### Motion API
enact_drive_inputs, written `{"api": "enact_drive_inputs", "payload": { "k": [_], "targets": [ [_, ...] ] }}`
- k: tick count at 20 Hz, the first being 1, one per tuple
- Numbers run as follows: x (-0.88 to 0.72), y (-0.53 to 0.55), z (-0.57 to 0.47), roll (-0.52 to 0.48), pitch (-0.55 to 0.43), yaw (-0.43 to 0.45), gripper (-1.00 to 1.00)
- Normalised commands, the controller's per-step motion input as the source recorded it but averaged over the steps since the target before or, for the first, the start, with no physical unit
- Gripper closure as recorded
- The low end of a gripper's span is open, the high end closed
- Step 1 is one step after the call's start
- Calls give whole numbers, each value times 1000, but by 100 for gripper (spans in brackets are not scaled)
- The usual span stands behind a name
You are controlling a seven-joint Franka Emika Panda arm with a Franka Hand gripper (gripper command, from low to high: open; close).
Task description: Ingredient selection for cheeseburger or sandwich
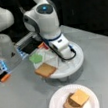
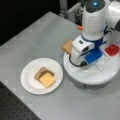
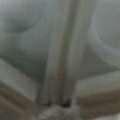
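Meanwhile the end effector (image 1: 65, 58) sat low inside the divided tray (image 2: 75, 72); its grip could not be told. One toast slice (image 1: 45, 70) lay on the tray's rim. The plate (image 1: 54, 104), near the bench's edge, held toast (image 1: 70, 106), patty and cheese (image 1: 79, 97). Picking seemed underway.

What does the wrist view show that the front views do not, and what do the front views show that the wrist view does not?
Only the wrist view shows, from very close, the pale dividing ribs of the white tray.

Only the front views show the stack of toast, patty and cheese on the white plate, the spare toast slice at the tray's edge, the green leaf piece and the red disc.

Both show the white divided tray, over which the arm is bent low. The pincer shows only in the front views.
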Motion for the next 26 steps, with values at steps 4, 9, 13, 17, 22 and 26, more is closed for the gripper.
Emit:
{"api": "enact_drive_inputs", "payload": {
  "k": [4, 9, 13, 17, 22, 26],
  "targets": [
    [480, -27, -276, 35, 308, 390, -100],
    [415, -72, -281, 34, 310, 135, -100],
    [327, -84, -252, 53, 314, 9, -100],
    [210, -49, -146, 83, 323, -115, -100],
    [56, 36, 222, 58, 339, -158, -100],
    [-23, 106, 620, 41, 307, -124, -100]
  ]
}}
